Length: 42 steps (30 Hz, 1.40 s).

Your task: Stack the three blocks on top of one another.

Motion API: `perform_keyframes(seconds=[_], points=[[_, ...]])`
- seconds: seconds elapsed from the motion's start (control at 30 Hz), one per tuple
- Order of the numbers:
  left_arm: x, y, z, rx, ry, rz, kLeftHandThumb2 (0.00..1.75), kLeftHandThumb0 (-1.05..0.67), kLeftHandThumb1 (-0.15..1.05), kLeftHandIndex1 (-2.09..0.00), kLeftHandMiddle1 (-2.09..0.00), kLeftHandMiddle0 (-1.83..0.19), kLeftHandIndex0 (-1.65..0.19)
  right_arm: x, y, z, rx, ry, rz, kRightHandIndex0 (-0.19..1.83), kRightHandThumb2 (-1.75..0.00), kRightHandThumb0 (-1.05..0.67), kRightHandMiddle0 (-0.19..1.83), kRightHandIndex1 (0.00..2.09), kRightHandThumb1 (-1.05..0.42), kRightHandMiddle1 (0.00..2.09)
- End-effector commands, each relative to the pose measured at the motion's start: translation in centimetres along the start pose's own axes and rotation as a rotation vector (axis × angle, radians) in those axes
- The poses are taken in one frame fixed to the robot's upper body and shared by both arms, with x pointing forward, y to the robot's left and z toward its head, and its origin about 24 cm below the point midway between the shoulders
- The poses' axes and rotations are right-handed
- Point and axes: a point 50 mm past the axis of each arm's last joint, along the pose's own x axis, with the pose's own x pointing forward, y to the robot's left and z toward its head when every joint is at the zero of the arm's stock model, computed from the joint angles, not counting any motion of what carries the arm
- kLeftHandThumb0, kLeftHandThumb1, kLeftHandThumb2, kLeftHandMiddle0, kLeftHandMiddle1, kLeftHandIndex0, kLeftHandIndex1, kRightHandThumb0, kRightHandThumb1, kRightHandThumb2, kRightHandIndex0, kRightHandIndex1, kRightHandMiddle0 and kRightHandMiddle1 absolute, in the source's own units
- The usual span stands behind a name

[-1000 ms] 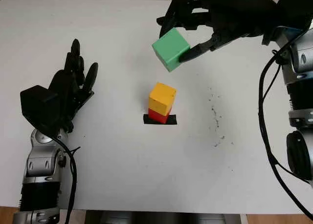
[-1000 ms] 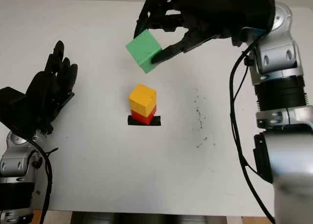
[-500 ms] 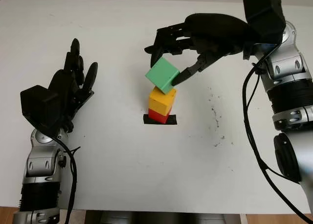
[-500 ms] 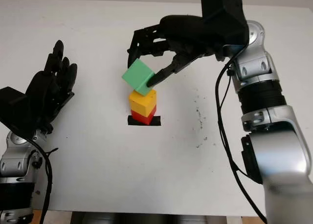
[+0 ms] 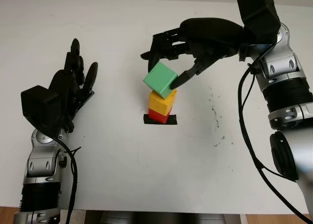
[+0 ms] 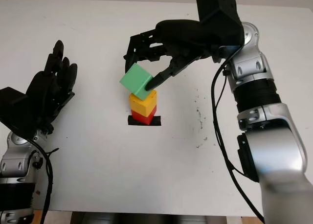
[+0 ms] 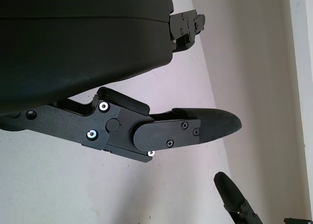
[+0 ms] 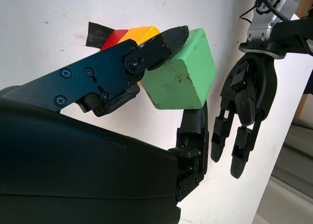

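Right wrist view showed the right hand's fingers (image 8: 146,53) closed on the green block (image 8: 183,75), one finger pressed across a near face and another reaching up behind the block's far side. From the head camera, the right hand (image 5: 168,70) held the green block (image 5: 160,80) tilted, one corner pointing down, directly above the yellow block (image 5: 163,101). The green block's lower edge lay at the yellow block's top face; whether the two touched could not be told. The yellow block sat on the red block (image 5: 157,116), and the red block sat on a strip of black tape (image 5: 159,120) near the centre of the white table (image 5: 146,170). The yellow block was turned slightly against the red block beneath it. The right arm (image 5: 283,87) reached in from the table's right side, with a black cable (image 5: 244,131) hanging along it. A scatter of small dark specks (image 5: 215,121) marked the table surface to the right of the stack.

The left hand (image 5: 68,92) was open and held nothing, positioned above the table's left side, well apart from the stack, fingers pointing away from the robot
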Motion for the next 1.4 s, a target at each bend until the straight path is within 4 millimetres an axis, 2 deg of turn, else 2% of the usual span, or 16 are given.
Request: perform_keyframes(seconds=[0.0, 0.3, 0.7, 1.37], points=[[-0.3, 0.0, 0.0, 0.004, -0.004, 0.0, 0.5, -0.7, 1.05, -0.05, -0.02, 0.19, 0.18, 0.0, -0.4, 0.9, -0.017, -0.032, -0.004, 0.17, -0.06, -0.46, 0.37, 0.02, -0.96, 1.68], [-0.3, 0.0, 0.0, -0.001, -0.007, 0.0, 0.5, -0.7, 1.05, -0.05, -0.01, 0.19, 0.19, 0.0, -0.3, 0.7, -0.026, -0.015, -0.01, 0.16, -0.05, -0.45, 0.35, 0.02, -0.97, 1.7], [-0.4, 0.1, 0.0, 0.003, -0.006, 0.0, 0.51, -0.7, 1.05, -0.05, -0.02, 0.19, 0.19, -0.1, -0.3, -0.3, -0.123, 0.06, -0.044, 0.19, -0.05, -0.42, 0.37, 0.04, -0.95, 1.69], [-0.2, 0.1, 0.1, 0.007, -0.008, -0.003, 0.51, -0.7, 1.05, -0.04, -0.01, 0.19, 0.19, -0.7, -0.6, -0.2, -0.159, 0.082, -0.028, 0.19, -0.05, -0.42, 0.37, 0.05, -0.95, 1.67]])
